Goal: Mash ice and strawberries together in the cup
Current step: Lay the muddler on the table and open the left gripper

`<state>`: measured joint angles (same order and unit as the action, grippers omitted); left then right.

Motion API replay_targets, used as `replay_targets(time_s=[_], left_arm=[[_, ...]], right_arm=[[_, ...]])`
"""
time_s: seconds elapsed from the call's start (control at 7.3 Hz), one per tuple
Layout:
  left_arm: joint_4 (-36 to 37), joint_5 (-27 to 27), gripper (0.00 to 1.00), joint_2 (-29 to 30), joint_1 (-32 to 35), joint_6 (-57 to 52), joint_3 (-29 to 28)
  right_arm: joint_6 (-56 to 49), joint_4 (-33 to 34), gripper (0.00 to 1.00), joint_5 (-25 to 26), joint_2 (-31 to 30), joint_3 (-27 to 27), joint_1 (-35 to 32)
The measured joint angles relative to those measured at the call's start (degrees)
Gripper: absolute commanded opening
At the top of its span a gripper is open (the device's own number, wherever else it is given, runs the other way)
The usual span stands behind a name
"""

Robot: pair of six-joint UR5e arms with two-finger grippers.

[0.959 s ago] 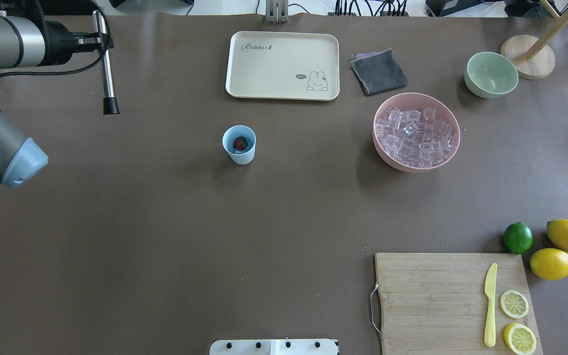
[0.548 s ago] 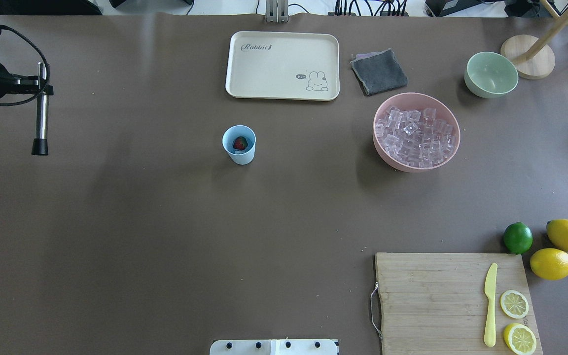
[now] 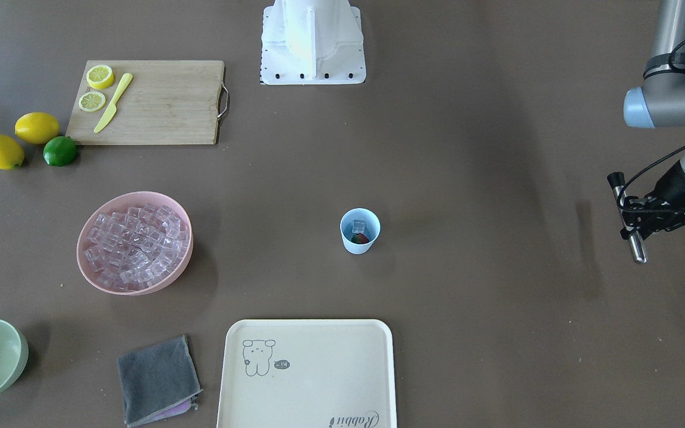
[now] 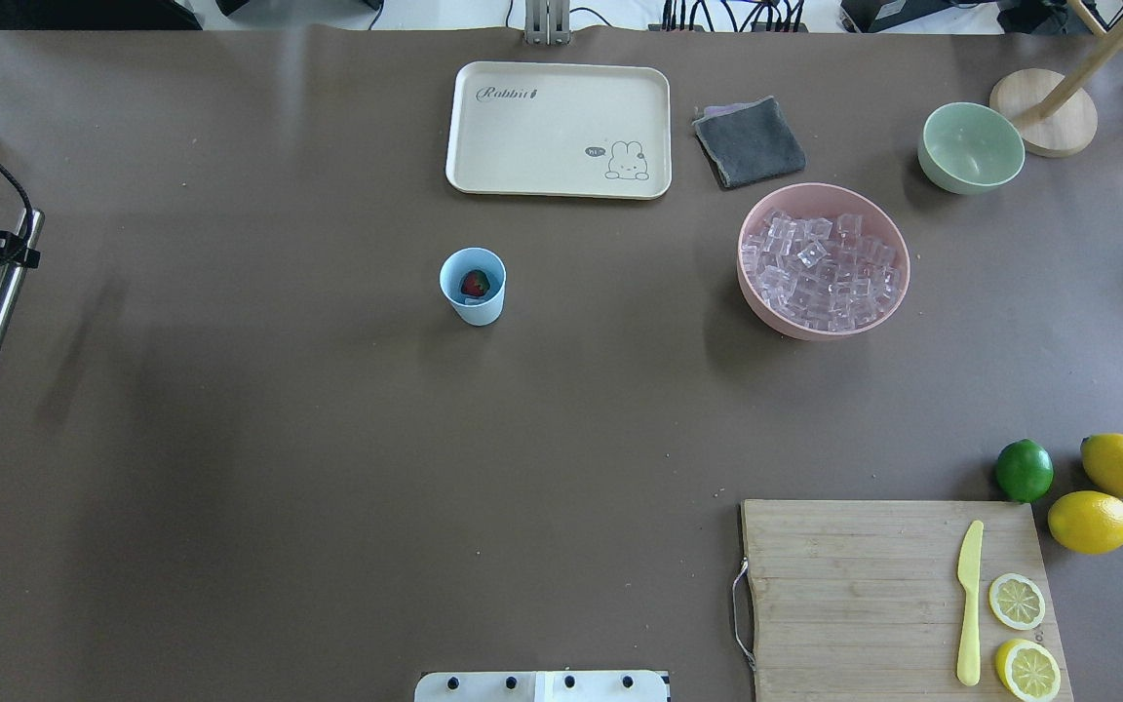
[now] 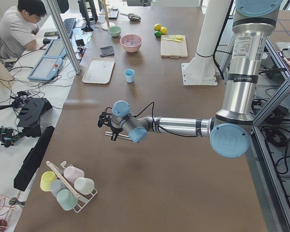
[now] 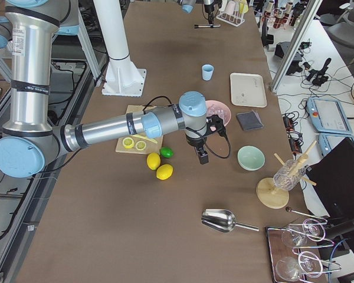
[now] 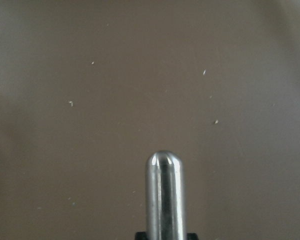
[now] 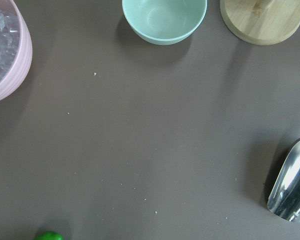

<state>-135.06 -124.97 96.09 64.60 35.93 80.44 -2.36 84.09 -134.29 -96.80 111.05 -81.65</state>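
Six cups (image 4: 484, 311), one strawberry (image 4: 474, 284), two bowls (image 4: 971, 147), two lemons (image 4: 1091, 522), two lemon slices (image 4: 1017, 601), one lime (image 4: 1024, 470), one tray (image 4: 558, 129), one knife (image 4: 969, 604).

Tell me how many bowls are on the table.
2. The pink bowl, full of ice, sits on the robot's right side; the empty pale green bowl stands beyond it, by the wooden stand's base.
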Motion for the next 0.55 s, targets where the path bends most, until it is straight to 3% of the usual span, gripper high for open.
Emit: replay_targets(time_s=[0.27,0.55], left_arm=[[0.1,-1.3,0.98,1.0,-0.2,2.0,-0.9],[5.7,-4.4,0.98,5.5,2.6,2.0,-0.7]], right_arm=[[-0.1,-0.1,0.99,0.1,-0.1,0.2,0.0],[-0.1,0.0,0.99,0.4,-0.1,0.1,0.0]])
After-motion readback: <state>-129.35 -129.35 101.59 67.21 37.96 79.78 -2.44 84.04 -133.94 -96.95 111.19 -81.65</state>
